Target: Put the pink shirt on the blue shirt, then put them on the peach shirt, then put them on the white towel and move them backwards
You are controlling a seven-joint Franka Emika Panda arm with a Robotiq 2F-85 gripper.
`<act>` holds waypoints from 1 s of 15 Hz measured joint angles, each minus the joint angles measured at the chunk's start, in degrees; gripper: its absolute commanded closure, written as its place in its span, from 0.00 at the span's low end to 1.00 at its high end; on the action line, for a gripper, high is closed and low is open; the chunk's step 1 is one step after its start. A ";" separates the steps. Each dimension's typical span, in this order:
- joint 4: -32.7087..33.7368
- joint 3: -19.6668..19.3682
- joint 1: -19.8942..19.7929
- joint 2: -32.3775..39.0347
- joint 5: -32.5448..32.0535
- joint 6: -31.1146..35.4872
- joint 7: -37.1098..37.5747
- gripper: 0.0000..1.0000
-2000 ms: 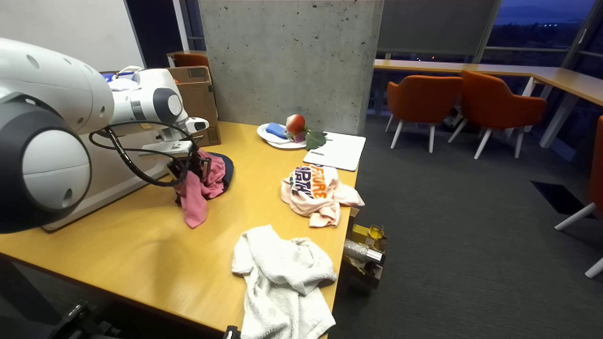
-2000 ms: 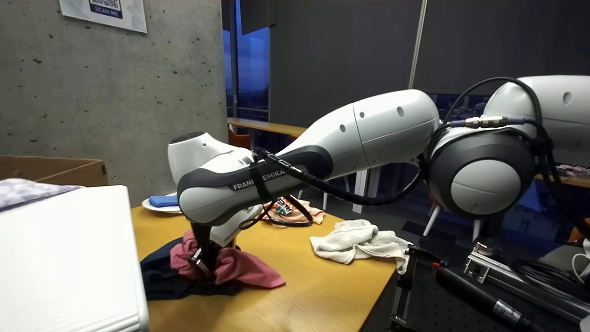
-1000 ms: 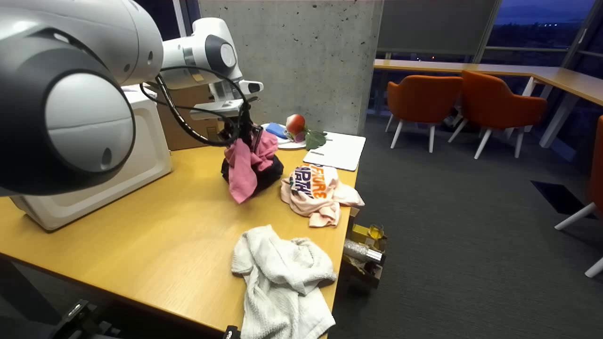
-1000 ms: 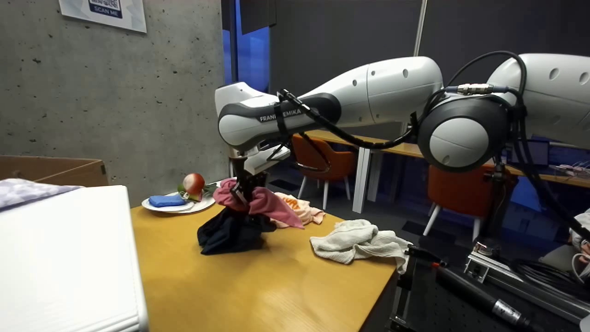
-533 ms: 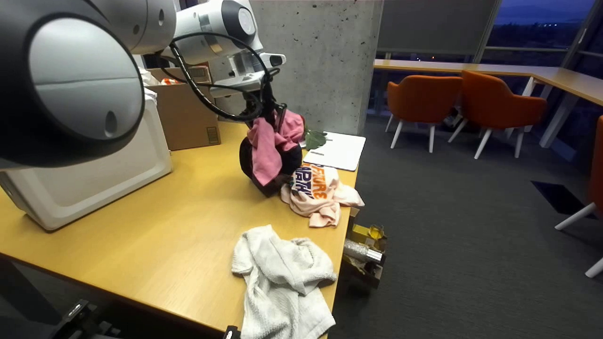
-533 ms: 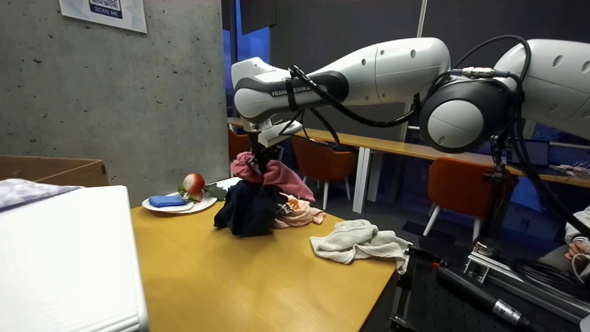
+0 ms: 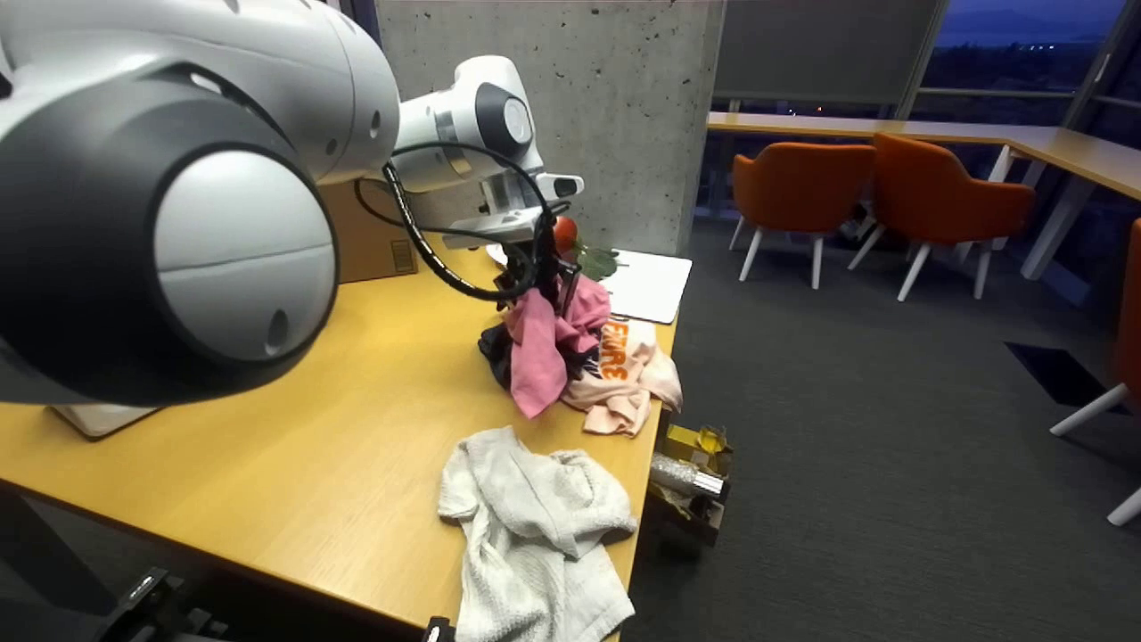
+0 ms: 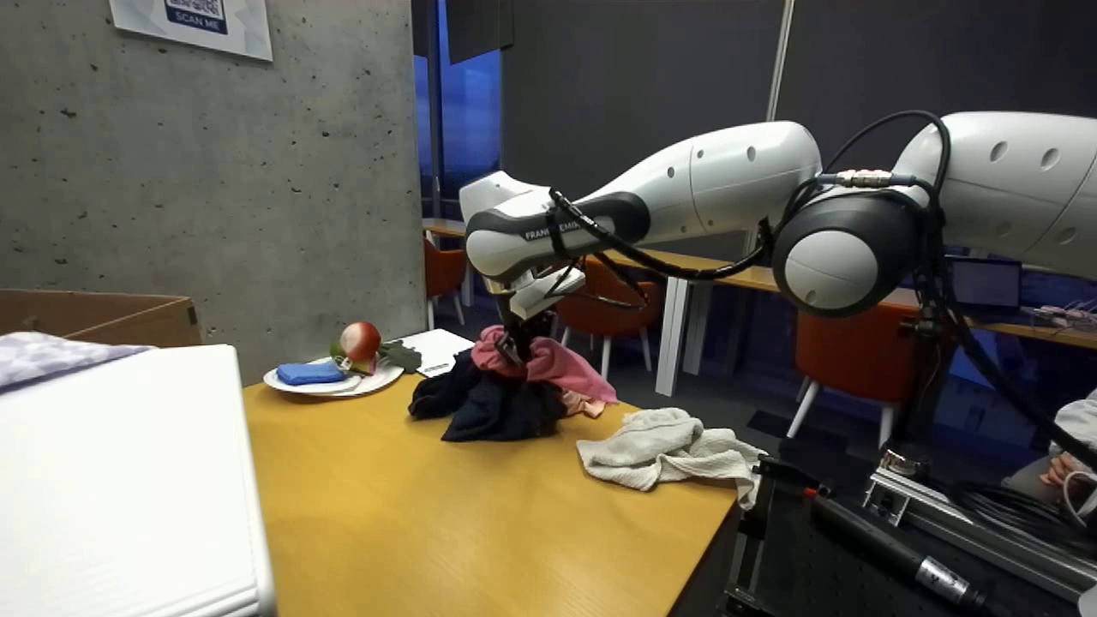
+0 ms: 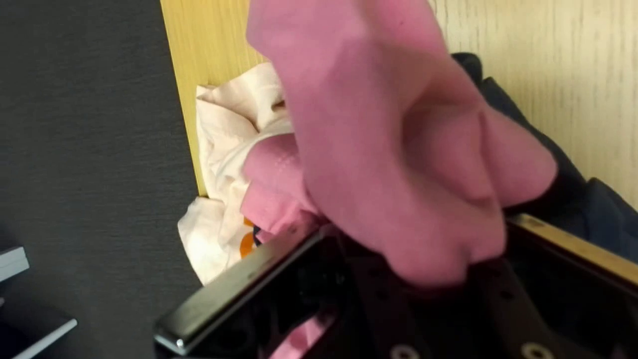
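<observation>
My gripper (image 7: 545,290) is shut on the bunched pink shirt (image 7: 539,361) and the dark blue shirt (image 7: 495,346) under it. In the wrist view the pink shirt (image 9: 359,124) bulges between the fingers (image 9: 421,224) and hides the tips. The blue shirt (image 8: 506,411) spreads below the gripper (image 8: 516,343), touching the table and lying partly over the peach shirt. The peach shirt (image 7: 628,388) shows its right part with orange print; it also shows in the wrist view (image 9: 224,129). The white towel (image 7: 535,508) lies crumpled nearer the front corner, apart from the shirts.
A white plate (image 8: 377,377) with a blue block (image 8: 310,373) and a red-white vegetable (image 8: 360,341) stands at the back, near a white board (image 7: 651,285). The table edge runs close beside the peach shirt. A white bin (image 8: 128,480) and cardboard box (image 7: 365,236) stand aside.
My gripper has carried the pink and blue shirts up from beside the bin toward the peach shirt, then lowered them. The blue shirt hung raised half a second ago and now covers part of it.
</observation>
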 measured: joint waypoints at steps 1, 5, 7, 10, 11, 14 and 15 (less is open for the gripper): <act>0.09 0.00 -0.32 0.83 0.00 0.12 0.84 0.95; 0.17 0.00 -1.16 2.31 0.01 0.28 3.47 0.95; 0.25 0.00 -1.36 2.33 0.01 0.28 4.16 0.95; 0.41 -0.09 -1.63 2.09 0.01 0.35 4.62 0.95; 0.43 -0.17 -1.70 1.90 0.01 0.35 4.67 0.95; 0.39 -0.19 -1.77 1.60 0.05 0.35 4.89 0.95; 0.22 -0.16 -1.77 1.63 0.27 0.35 5.13 0.95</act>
